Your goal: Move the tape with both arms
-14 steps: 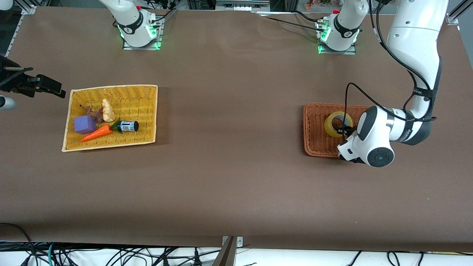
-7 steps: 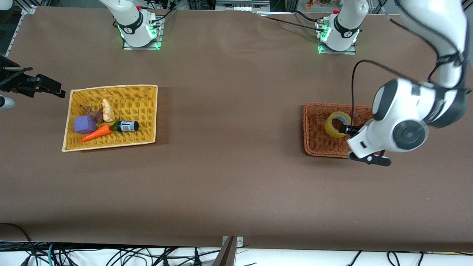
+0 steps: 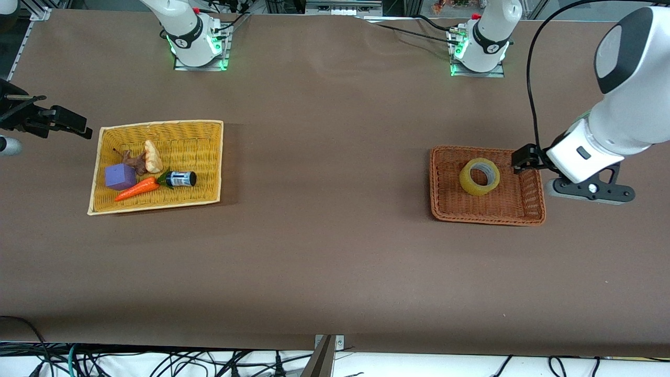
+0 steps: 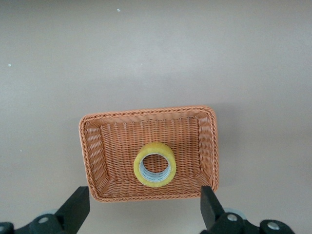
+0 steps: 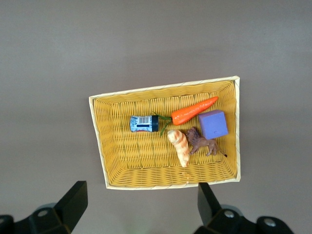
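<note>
Front cam: high, facing both bases, whole table (image 3: pixel 324 251) in shot. Wrist cams look straight down from well above: left shares brown basket (image 4: pixel 92 161) w/ front, right shares yellow basket (image 5: pixel 100 141).

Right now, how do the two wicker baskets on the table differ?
The orange-brown basket is at the left arm's end; the yellow basket is at the right arm's end. The orange-brown basket holds only the tape; the yellow basket holds a carrot, purple block, small bottle and other items. Both are rectangular, woven and shallow.
</note>
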Motion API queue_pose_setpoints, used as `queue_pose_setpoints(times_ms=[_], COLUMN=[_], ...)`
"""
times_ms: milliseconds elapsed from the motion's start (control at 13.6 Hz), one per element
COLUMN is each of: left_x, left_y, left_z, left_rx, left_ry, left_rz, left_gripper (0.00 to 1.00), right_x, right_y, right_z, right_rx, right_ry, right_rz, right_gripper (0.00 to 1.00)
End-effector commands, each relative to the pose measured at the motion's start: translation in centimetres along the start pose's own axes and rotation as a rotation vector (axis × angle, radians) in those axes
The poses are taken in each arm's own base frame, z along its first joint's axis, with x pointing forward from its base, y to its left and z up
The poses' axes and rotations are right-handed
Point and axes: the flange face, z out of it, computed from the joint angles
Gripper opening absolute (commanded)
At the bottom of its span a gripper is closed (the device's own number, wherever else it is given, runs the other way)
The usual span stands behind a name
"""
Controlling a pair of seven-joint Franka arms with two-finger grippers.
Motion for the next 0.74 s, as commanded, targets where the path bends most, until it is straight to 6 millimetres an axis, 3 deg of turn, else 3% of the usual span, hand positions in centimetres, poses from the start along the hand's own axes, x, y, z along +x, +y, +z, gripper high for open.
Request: queue_pose_setpoints(times_ms=[0, 147, 294, 515, 662], left_x=[-2.7, -7.2, -9.7, -9.6, -9.5], left_y=[-1.8, -2.0, -0.5, 0.7, 0.1], left_z=[-0.7, -1.3, -1.1, -1.6, -1.7], left_rx=[-0.014, 0.002, 0.004, -0.040, -0.052], left_ry=[-0.008, -0.011, 0.025, 0.057, 0.058], left_rz=[-0.052, -0.065, -0.040, -0.017, -0.029], left_gripper=[1.00, 1.00, 1.00, 1.00, 1.00], right_x=[0.3, 0.3, 0.3, 0.3, 0.3], right_y=[0.1, 0.1, 0.3, 0.3, 0.3], right_z=[-0.6, -0.6, -0.6, -0.6, -0.6], right_rx=[0.001, 0.001, 0.001, 0.001, 0.001], right_ry=[0.009, 0.009, 0.009, 0.009, 0.009], right_rz=[-0.004, -0.006, -0.001, -0.003, -0.003], right_gripper=[1.00, 1.00, 1.00, 1.00, 1.00])
